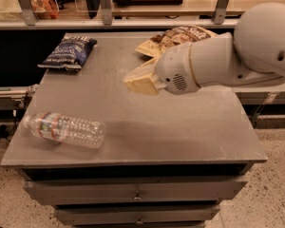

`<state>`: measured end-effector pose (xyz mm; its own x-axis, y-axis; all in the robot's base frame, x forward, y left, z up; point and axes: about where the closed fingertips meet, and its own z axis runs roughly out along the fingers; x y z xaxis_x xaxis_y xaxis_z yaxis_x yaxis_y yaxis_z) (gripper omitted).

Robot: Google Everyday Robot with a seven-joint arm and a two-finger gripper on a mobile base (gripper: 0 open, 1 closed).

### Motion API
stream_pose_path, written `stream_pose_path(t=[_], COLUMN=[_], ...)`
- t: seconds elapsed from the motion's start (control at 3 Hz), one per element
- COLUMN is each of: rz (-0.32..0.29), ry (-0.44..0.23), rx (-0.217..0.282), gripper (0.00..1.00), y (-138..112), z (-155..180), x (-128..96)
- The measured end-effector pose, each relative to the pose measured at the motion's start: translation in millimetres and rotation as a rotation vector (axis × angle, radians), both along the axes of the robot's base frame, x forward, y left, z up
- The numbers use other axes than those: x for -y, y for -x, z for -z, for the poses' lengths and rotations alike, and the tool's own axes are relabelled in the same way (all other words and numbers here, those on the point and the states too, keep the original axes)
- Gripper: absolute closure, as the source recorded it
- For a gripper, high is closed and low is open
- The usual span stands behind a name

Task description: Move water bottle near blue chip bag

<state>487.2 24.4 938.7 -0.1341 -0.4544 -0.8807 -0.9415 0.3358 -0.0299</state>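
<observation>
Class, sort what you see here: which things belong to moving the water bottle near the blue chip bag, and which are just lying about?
Job in hand:
- bottle, on its side at the table's front left
- blue bag, back left
- end effector, above mid-table

Lying about:
- brown bag, at the back

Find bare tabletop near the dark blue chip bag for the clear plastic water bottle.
Bare grey tabletop runs from the dark blue chip bag forward to the clear ribbed water bottle, lying on its side at the front left. Front right is bare too. Crowded: the back, where the brown-and-cream chip bag lies, with the gripper hanging over the middle.
</observation>
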Motion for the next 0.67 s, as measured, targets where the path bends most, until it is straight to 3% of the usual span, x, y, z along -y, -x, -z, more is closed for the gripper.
stream_pose_path(t=[0.33,0.67], rz=[0.03,0.024], ry=[0.079,0.142], rx=[0.018,-0.022], gripper=[0.68,0.45], y=[-2,8], z=[-1,4], x=[33,53])
